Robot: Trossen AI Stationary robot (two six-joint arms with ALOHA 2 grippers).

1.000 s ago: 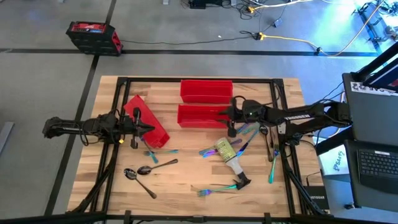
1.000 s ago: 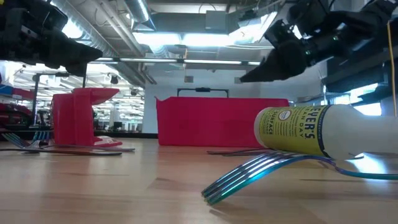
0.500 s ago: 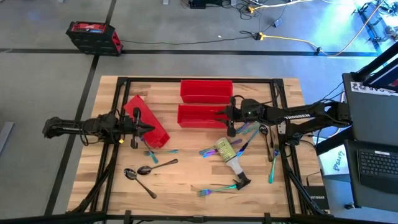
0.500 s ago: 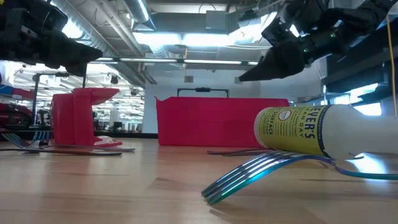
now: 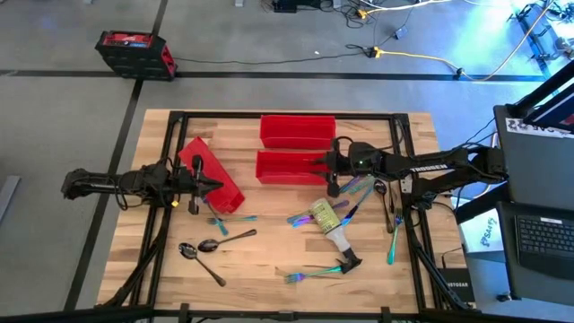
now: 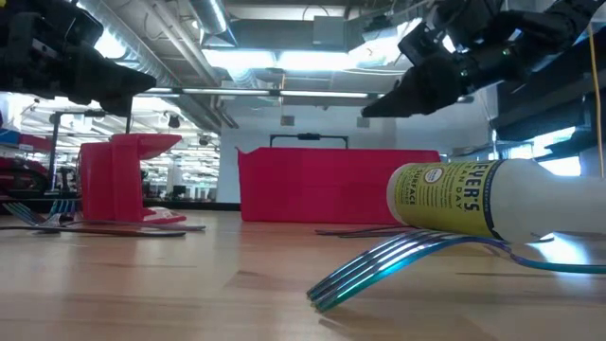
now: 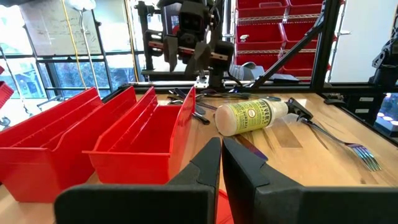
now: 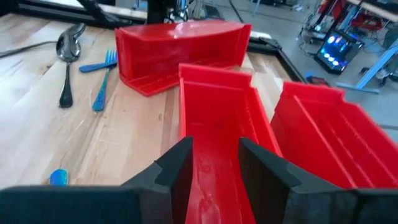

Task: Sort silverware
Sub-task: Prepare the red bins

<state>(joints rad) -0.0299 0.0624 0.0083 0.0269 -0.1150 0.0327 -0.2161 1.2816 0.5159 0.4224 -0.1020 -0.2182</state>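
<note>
- Slim iridescent and bronze silverware (image 5: 218, 242) lies scattered on the wooden table (image 5: 269, 260), from 7 to 4 o'clock.
- Right gripper (image 5: 329, 167), fingers parted and empty, hangs over the middle long red plastic bin (image 5: 287, 168).
- Left gripper (image 5: 207, 184), fingers closed on nothing, waits beside the tipped red bin (image 5: 212, 174) at 9 o'clock.

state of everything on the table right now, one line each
left gripper: shut, empty, beside the tipped bin
right gripper: open, empty, over the middle bin
tipped red bin: on its side, angled
middle red bin: upright, looks empty
far red bin: upright
spray bottle: lying on its side
silverware: loose on the table, unsorted
</note>
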